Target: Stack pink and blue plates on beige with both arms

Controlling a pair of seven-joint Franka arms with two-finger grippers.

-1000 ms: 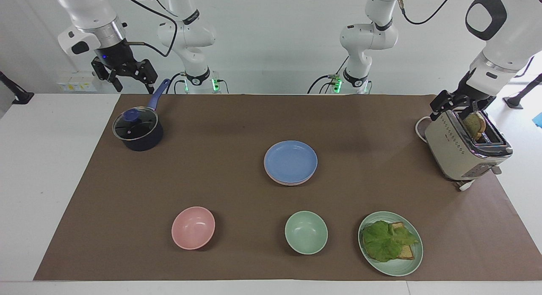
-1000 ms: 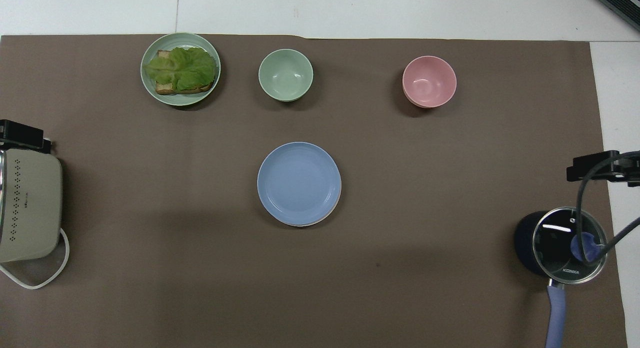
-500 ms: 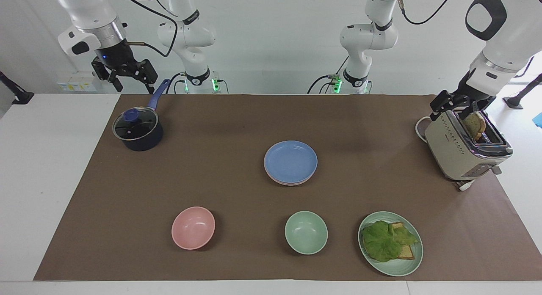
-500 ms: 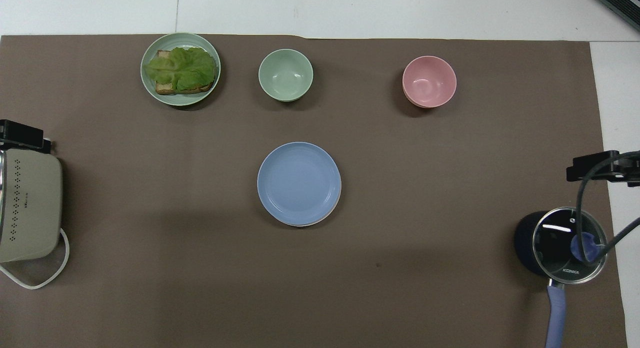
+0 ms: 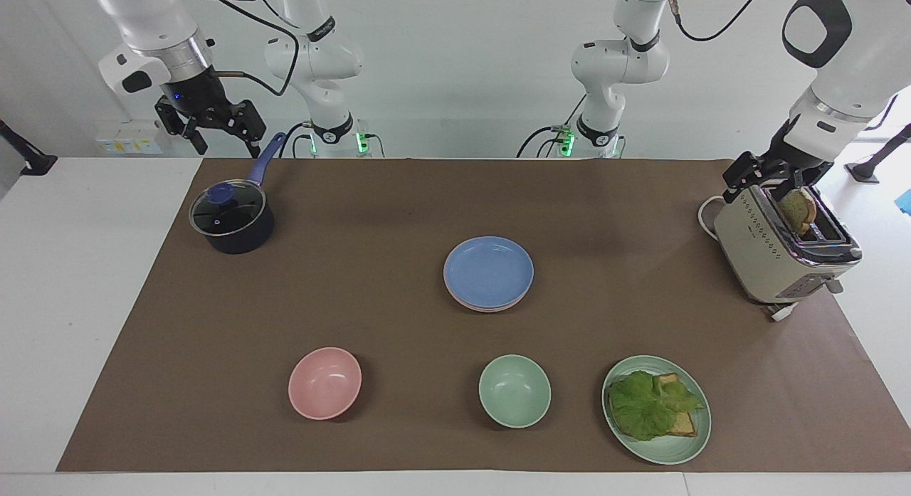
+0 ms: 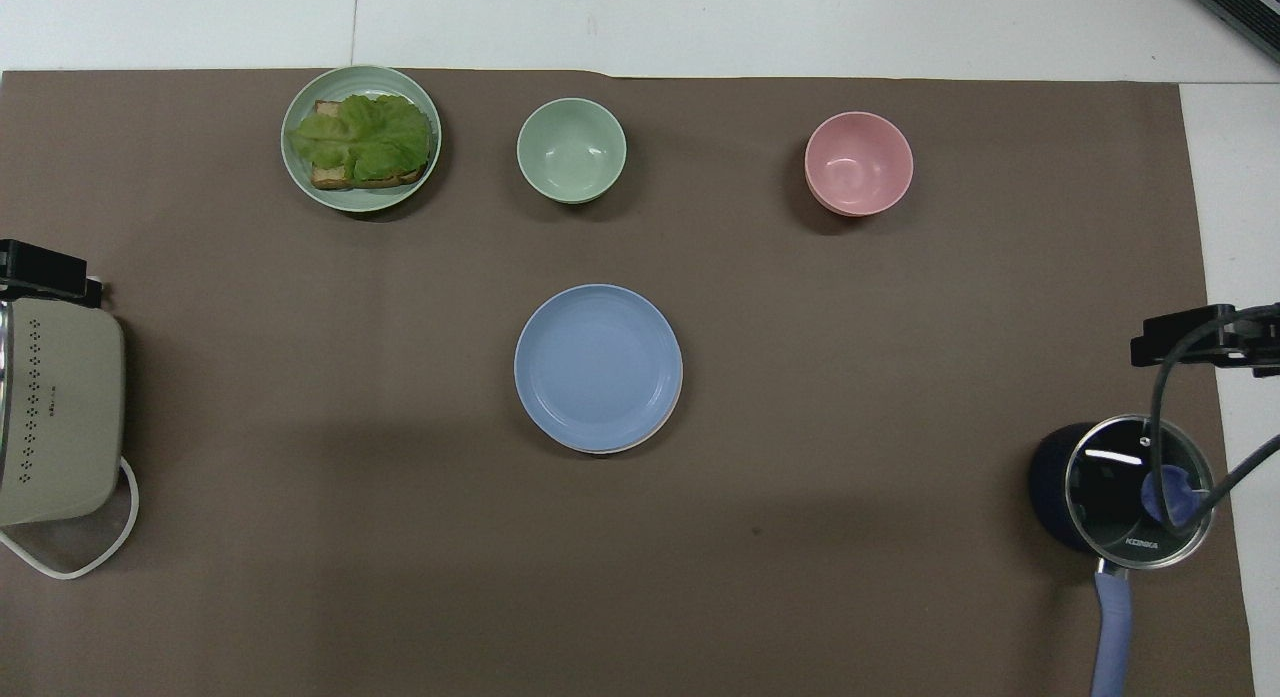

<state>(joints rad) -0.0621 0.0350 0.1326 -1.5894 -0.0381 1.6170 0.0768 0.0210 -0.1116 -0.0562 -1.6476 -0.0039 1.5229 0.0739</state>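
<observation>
The blue plate (image 5: 489, 270) (image 6: 598, 365) tops a stack in the middle of the brown mat. A pink plate's rim (image 5: 484, 308) peeks out beneath it. The beige plate is hidden; I cannot tell what lies under the pink rim. My right gripper (image 5: 224, 144) hangs open and empty, raised over the saucepan's handle at the right arm's end; its tip (image 6: 1200, 335) shows in the overhead view. My left gripper (image 5: 767, 177) (image 6: 40, 272) stands open over the toaster at the left arm's end. Neither gripper is anywhere near the stack.
A lidded dark saucepan (image 5: 231, 218) sits at the right arm's end. A cream toaster (image 5: 779, 250) with toast in a slot is at the left arm's end. Farthest from the robots stand a pink bowl (image 5: 324, 382), a green bowl (image 5: 514, 391) and a green plate (image 5: 676, 450) with lettuce on bread.
The right gripper has not moved. The plates and the left arm have not moved.
</observation>
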